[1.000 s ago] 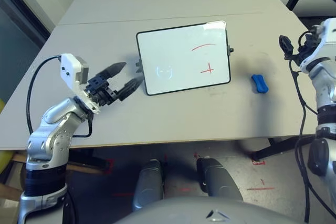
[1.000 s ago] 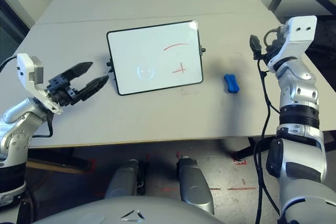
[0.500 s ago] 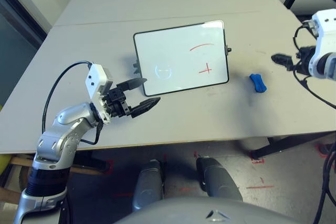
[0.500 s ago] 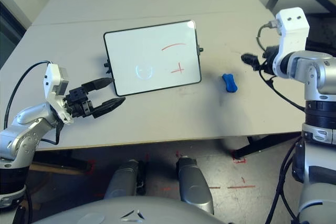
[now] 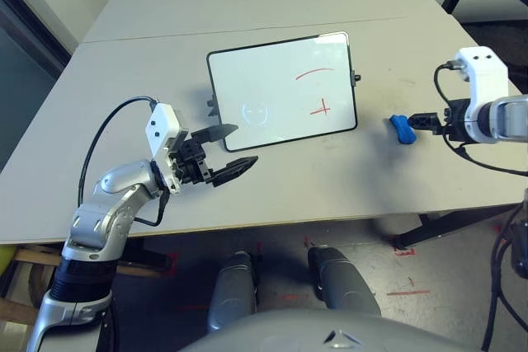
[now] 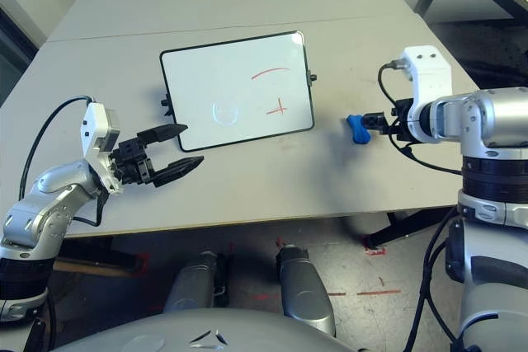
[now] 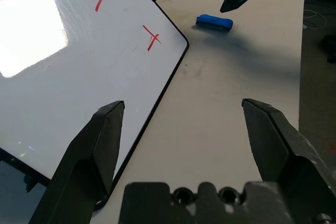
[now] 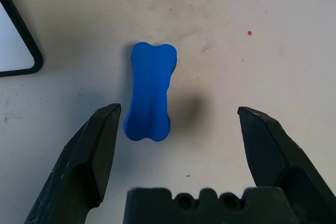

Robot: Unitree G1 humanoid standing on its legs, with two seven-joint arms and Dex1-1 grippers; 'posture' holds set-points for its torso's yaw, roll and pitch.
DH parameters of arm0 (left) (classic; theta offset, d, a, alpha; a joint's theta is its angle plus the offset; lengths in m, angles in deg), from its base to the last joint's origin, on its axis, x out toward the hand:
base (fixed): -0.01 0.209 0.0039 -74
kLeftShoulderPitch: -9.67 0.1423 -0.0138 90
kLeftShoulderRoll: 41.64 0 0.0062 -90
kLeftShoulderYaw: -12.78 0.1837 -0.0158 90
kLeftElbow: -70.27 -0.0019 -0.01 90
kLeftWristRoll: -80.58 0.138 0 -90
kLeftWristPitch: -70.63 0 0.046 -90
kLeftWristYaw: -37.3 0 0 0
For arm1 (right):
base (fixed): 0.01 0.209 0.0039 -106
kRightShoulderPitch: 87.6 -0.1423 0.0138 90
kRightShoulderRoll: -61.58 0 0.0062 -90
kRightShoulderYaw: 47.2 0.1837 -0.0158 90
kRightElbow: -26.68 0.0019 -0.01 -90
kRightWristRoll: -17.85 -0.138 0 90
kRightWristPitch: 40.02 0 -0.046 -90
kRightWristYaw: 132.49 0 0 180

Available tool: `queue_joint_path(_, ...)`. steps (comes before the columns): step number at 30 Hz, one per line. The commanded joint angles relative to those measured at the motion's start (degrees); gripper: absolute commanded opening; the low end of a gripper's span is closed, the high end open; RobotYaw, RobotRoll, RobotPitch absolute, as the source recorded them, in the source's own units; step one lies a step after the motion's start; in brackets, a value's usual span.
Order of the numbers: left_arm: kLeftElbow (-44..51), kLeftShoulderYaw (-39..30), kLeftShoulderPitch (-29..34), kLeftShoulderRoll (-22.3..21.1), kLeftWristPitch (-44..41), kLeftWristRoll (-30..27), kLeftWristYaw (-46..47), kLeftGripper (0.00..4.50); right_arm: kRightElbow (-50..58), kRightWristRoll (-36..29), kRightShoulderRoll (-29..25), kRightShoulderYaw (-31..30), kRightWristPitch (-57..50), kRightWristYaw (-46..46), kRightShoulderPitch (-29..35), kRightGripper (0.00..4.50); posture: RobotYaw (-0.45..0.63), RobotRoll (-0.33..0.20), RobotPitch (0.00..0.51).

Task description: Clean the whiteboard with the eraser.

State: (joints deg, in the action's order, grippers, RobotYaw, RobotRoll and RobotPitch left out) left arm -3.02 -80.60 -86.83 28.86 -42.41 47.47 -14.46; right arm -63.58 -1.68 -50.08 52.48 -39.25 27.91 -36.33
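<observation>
The blue eraser (image 8: 150, 93) lay on the table (image 5: 330, 179) near its right edge, beside the whiteboard (image 5: 280, 92). The right gripper (image 8: 176, 124) hovered over it, fingers spread; the left gripper (image 5: 227, 152) gaped near the whiteboard's front-left corner.

No words, brands or numbers can be read. The whiteboard (image 5: 281, 92) bears red marker strokes toward its right edge: a curved arc and, below it, what looks like a small cross.
</observation>
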Motion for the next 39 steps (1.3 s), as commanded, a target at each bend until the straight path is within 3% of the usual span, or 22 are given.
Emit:
queue_joint_path(1,0.4,0.4,0.5,0.1,-0.2,0.8,0.3,4.5,-0.3,1.1,1.7,-0.3,0.2,1.5,0.6,4.46,-0.18,0.0,0.136)
queue_joint_path(23,4.7,-0.6,2.4,-0.8,-1.8,0.4,3.4,4.5,-9.3,4.0,5.4,-4.0,10.2,2.4,1.2,4.46,-0.13,0.0,0.147)
queue_joint_path(26,4.8,-0.7,2.2,-1.0,-2.0,0.2,3.6,4.5,-8.4,3.9,5.4,-4.5,9.4,2.2,1.6,3.81,-0.13,0.0,0.147)
queue_joint_path(35,4.5,-0.6,1.5,-1.4,-2.2,0.2,3.6,4.5,-5.4,3.8,4.5,-5.6,7.5,0.8,1.6,0.61,-0.14,0.0,0.147)
queue_joint_path(36,4.4,-0.6,1.5,-1.4,-2.2,0.3,3.6,4.5,-4.9,3.7,4.1,-6.3,8.0,0.3,1.5,0.38,-0.14,0.0,0.148)
queue_joint_path(39,4.3,-0.5,1.2,-1.4,-2.2,0.4,3.5,4.5,-0.7,3.8,0.3,-11.9,13.0,-4.3,0.9,0.33,-0.14,0.0,0.147)
